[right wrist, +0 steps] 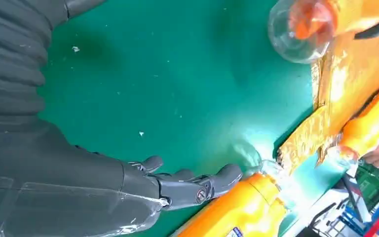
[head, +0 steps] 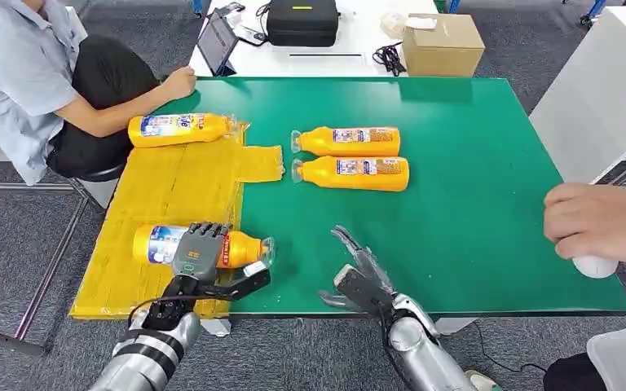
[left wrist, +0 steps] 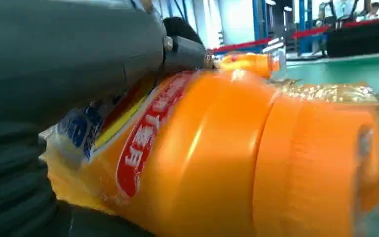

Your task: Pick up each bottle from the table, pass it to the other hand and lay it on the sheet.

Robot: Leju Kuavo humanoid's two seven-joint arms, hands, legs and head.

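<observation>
Lying across green table [head: 473,244]: yellow sheet [head: 171,191], already carrying far bottle [head: 181,129]. Waiting off-sheet, mid-table: two bottles [head: 350,157]. Being gripped by left hand [head: 204,261], low over sheet: near bottle [head: 204,246]. Hovering spread, holding nothing: right hand [head: 363,277].

green table [head: 473,204], yellow sheet [head: 171,191], four bottles [head: 350,156]
</observation>
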